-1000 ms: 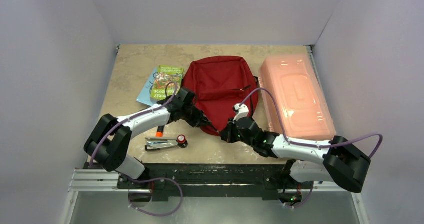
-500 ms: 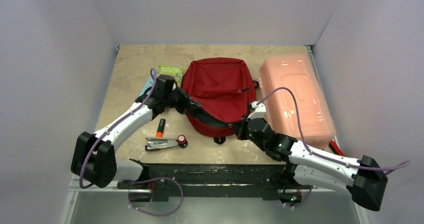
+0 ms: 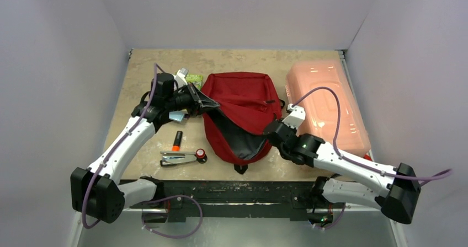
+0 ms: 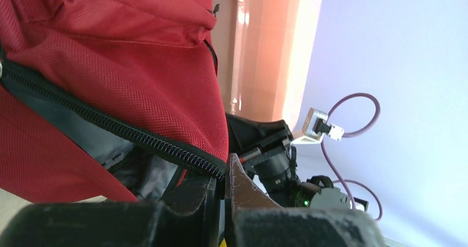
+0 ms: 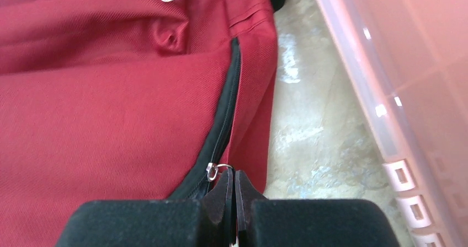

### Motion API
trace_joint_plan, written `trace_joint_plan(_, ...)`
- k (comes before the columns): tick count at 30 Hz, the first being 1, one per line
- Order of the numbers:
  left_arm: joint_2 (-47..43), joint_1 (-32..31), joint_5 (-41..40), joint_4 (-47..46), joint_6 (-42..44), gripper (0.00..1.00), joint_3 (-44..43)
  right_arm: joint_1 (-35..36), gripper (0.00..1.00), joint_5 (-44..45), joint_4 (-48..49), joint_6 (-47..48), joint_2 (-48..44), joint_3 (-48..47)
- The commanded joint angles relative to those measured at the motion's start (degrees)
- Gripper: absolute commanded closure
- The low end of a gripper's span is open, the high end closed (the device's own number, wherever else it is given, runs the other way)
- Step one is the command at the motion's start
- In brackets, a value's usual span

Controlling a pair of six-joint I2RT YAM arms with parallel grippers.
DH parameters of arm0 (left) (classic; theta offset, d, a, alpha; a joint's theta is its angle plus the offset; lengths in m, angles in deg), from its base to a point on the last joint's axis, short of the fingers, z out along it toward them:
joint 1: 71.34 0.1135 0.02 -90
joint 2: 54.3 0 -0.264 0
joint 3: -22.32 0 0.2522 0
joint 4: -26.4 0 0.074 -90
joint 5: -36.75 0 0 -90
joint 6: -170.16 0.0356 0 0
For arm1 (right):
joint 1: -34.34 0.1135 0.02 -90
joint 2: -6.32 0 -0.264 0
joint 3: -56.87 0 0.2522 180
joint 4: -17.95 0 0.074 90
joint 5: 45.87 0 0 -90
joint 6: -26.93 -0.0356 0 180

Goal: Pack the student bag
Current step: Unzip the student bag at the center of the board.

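The left gripper (image 4: 227, 168) is clamping fully closed on the zipper edge (image 4: 138, 139) of the student bag (image 3: 243, 101). The right gripper (image 5: 234, 182) is pinching shut on the bag at a metal ring (image 5: 218, 168), and the pinched part is hiding between its pads. The bag is lying between both grippers, its mouth gaping. Behind the left gripper, a green book (image 3: 193, 80) is lying mostly covered, its print showing too small to read. The table (image 3: 143, 70) is showing beige marbling and the walls (image 3: 55, 65) are showing pale.

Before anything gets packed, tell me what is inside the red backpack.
The student bag gapes open; only dark grey lining shows inside, with no item visible. Its depths under the red front panel are covered.
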State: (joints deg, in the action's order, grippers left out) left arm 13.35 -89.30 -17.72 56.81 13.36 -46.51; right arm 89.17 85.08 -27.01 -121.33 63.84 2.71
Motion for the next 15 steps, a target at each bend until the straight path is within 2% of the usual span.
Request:
trace_joint_plan(1, 0.1, 1.8, 6.0, -6.4, 1.2, 1.0, -3.6, -1.7, 1.0, 10.2, -12.8, -7.8, 5.8, -6.1)
trace_joint_plan(4, 0.7, 2.5, 8.5, -7.6, 1.3, 1.0, -3.7, -4.9, 1.0, 11.3, -13.7, -5.7, 9.3, -8.6)
trace_joint_plan(8, 1.3, 3.0, 9.6, -6.4, 3.5, 1.0, -4.4, -11.9, 1.0, 10.3, -10.1, -0.3, 12.4, -9.5)
trace_joint_plan(15, 3.5, 3.0, 12.4, -2.7, 9.1, 1.0, -5.8, -13.4, 1.0, 12.2, 0.0, 11.8, 17.3, -13.0)
